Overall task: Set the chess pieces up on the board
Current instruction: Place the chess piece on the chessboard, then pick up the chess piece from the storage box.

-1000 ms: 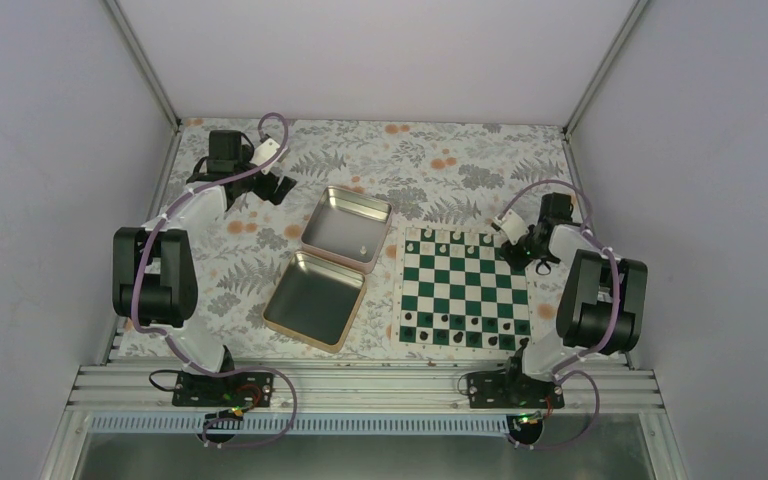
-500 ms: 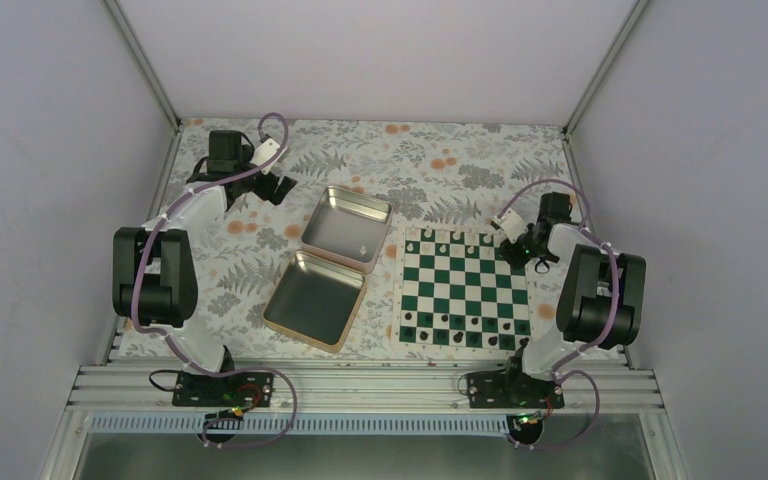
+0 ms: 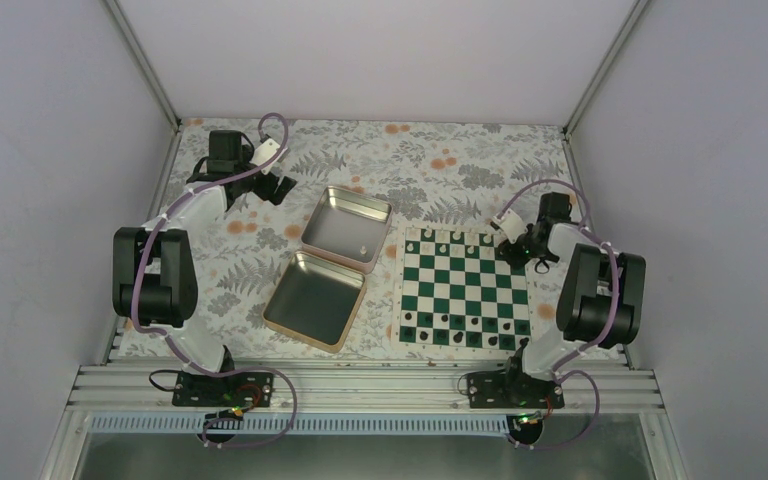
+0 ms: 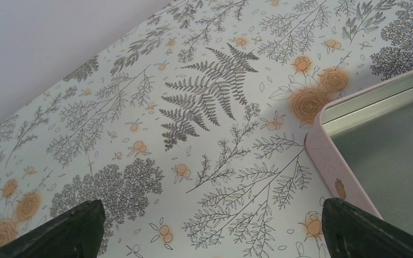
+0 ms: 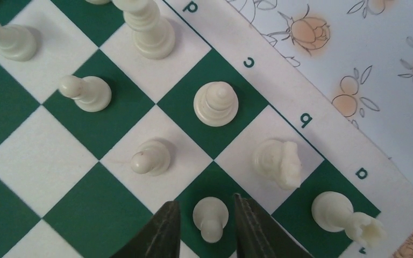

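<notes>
Chess pieces (image 5: 215, 104) tiny, cream-white or black; board (image 5: 11, 161) green-white checkered.

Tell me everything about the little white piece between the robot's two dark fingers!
That pawn is cream-white and looks like smooth plastic: a round head, a thin neck, a wider round base. It stands upright on a dark green square of the board. The right gripper straddles it, a dark finger on each side with a thin gap, so only the board seems to touch it. A knight and a rook stand nearby.
</notes>
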`<state>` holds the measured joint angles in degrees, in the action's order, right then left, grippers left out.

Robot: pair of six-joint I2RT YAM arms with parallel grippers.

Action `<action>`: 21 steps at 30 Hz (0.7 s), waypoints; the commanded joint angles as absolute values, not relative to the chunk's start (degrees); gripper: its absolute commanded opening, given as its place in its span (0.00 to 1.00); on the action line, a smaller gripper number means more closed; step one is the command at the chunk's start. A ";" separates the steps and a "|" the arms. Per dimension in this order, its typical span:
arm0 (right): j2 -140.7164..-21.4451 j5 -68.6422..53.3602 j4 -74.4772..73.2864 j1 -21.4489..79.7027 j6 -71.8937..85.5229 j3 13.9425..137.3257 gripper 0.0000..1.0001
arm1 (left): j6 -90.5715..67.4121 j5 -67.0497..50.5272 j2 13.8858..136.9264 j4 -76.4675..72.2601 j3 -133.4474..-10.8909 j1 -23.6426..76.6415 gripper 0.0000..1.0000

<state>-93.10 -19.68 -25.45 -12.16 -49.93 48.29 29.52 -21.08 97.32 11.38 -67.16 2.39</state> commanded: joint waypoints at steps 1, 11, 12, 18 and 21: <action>-87.83 -21.29 -29.02 -12.85 -50.45 51.23 0.32 | 29.71 -22.21 96.14 11.23 -66.52 2.48 1.00; -82.39 -26.27 -42.63 -5.10 -48.46 64.80 0.36 | 29.87 -23.22 96.33 11.51 -66.76 2.59 1.00; -82.73 -25.94 -42.37 -3.02 -47.56 66.12 0.37 | 29.95 -23.23 96.26 11.48 -66.69 2.58 1.00; -90.64 -23.70 -40.07 11.90 -44.07 76.69 0.36 | 30.06 -23.20 95.20 11.28 -66.20 2.50 1.00; -97.31 -22.60 -39.61 18.47 -44.23 82.13 0.36 | 30.01 -23.29 95.25 11.28 -66.22 2.56 1.00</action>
<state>-89.93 -23.27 -39.90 11.55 -46.19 76.03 29.54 -21.69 97.01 11.53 -66.94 2.39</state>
